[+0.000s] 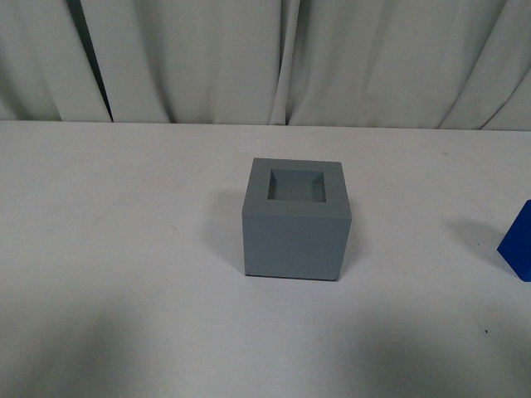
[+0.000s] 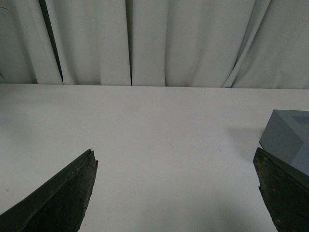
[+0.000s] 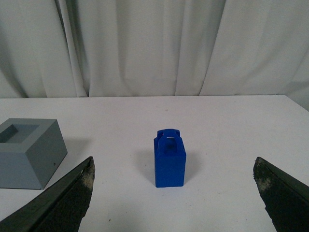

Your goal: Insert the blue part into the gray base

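The gray base [image 1: 294, 220] sits mid-table, its square socket facing up and empty. It also shows in the left wrist view [image 2: 288, 140] and the right wrist view [image 3: 29, 152]. The blue part [image 3: 169, 158] stands upright on the table with its looped handle on top. Only a corner of the blue part [image 1: 518, 245] shows at the front view's right edge. My right gripper [image 3: 174, 166] is open, its fingers wide apart, with the blue part a little ahead of the gap. My left gripper [image 2: 175, 157] is open over bare table, the base beside one finger.
A white table [image 1: 124, 249] carries both objects. White curtains [image 1: 265, 58] hang along its far edge. Neither arm shows in the front view.
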### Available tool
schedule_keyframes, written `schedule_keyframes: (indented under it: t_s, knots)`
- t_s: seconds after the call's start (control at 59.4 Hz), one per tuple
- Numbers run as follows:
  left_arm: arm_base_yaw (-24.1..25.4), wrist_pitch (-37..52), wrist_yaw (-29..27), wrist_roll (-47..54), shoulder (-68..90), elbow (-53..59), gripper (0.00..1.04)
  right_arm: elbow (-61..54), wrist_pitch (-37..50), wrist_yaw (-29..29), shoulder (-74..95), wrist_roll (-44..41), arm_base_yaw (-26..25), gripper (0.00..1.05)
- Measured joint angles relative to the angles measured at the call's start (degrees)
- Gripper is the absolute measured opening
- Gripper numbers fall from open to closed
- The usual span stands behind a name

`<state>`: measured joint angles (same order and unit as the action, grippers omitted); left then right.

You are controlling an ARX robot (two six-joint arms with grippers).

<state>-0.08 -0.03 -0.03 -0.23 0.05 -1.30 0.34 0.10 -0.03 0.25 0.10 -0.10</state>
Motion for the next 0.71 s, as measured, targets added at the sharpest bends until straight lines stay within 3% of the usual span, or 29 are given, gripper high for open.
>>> schedule_keyframes:
  t_s: [0.707]
  knots:
    - [0.02,0.0,0.02,0.0,0.0,0.0,0.98,0.0,0.0,0.0,0.0,0.0,0.0,0.96]
